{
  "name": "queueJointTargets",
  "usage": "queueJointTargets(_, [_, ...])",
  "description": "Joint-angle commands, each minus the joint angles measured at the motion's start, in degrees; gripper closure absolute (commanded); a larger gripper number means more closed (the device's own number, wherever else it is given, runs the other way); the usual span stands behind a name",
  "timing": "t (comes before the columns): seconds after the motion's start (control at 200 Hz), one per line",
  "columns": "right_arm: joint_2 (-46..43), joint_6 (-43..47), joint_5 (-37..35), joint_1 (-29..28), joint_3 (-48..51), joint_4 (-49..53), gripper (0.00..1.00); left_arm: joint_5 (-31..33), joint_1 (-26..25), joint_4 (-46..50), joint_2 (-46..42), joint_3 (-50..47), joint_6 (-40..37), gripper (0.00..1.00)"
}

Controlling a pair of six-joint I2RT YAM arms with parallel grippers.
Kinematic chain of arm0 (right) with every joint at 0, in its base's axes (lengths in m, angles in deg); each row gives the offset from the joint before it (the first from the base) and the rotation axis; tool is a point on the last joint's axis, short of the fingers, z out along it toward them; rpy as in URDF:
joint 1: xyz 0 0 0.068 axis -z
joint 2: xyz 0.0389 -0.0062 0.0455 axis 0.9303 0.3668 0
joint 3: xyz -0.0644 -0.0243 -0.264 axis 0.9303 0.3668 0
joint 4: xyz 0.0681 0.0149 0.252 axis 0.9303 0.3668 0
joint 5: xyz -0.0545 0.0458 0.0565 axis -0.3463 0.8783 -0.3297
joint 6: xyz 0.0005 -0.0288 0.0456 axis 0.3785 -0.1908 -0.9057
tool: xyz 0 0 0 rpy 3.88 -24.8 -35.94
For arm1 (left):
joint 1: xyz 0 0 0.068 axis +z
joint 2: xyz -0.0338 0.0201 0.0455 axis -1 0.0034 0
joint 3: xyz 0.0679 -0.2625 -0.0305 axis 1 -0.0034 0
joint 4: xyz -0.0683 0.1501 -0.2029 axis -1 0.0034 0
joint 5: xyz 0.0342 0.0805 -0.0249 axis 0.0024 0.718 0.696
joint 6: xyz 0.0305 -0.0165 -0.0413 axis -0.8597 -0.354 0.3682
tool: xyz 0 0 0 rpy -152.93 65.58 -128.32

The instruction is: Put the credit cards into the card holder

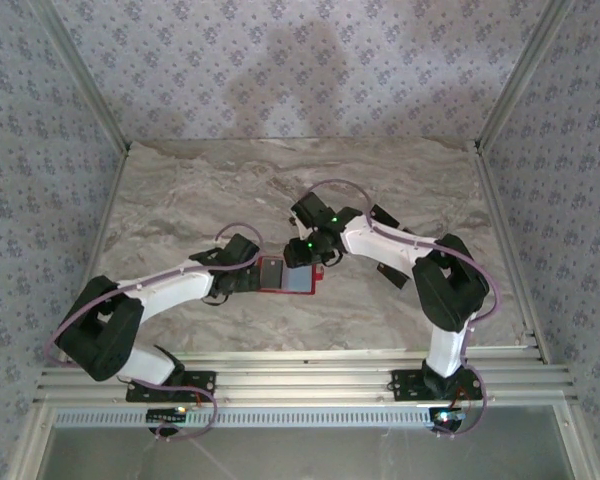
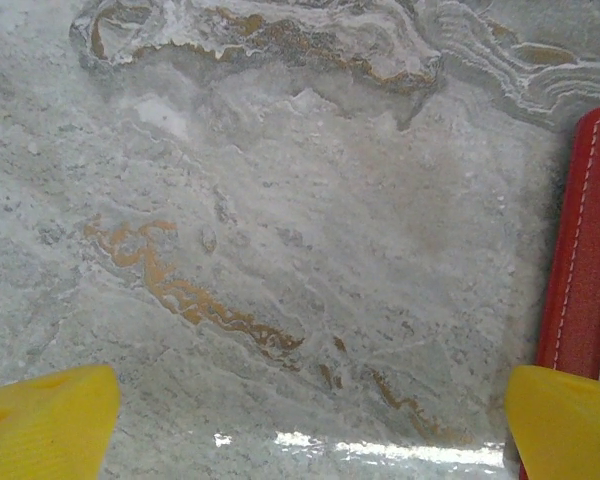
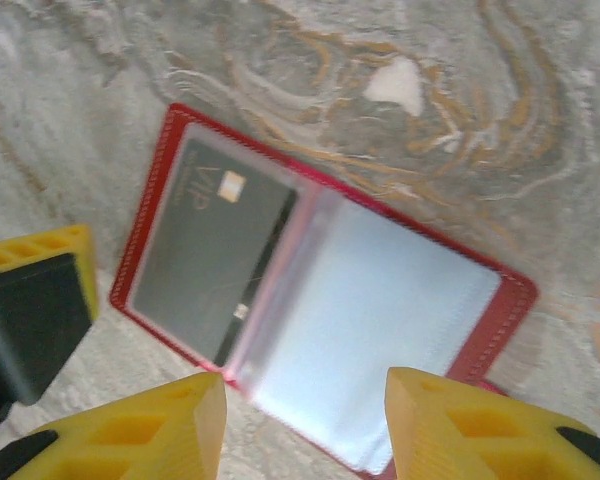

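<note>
The card holder (image 1: 287, 276) lies open on the marble table, red outside and grey inside. In the right wrist view a dark credit card (image 3: 208, 262) marked VIP sits in the left pocket of the card holder (image 3: 505, 300), with clear sleeves spread to its right. My right gripper (image 3: 305, 425) hovers over the far edge of the sleeves, jaws apart with nothing between them. My left gripper (image 2: 300, 430) is wide open over bare marble. Its right fingertip (image 2: 565, 420) overlaps the red edge of the card holder (image 2: 585, 250).
A yellow and black finger of the left gripper (image 3: 35, 300) stands close beside the holder's left edge. The two grippers (image 1: 242, 268) (image 1: 312, 250) are close together at the holder. Patterned walls and metal rails (image 1: 280, 370) bound the table.
</note>
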Motion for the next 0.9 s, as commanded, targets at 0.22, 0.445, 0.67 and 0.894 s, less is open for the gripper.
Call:
queueJointTargets(0.22, [5.5,-0.4,-1.5,0.8,-0.5,-1.0,0.50,0.8,-0.2,2.0,-0.6,1.4,-0.1,0.00])
queueJointTargets(0.445, [8.4,-0.1,-1.0,1.0,-2.2,-1.1,0.50,0.5,-0.3,1.4,0.4,1.3,0.0,0.00])
queueJointTargets(0.67, [10.8,-0.9,3.0,1.1,-2.8,-2.8,0.50,-0.3,-0.4,0.9,0.6,1.9,-0.3,0.00])
queueJointTargets(0.894, [11.1,-3.4,7.1,1.1,-2.0,-6.0,0.50,-1.9,-1.9,-0.9,-1.5,1.6,-1.4,0.00])
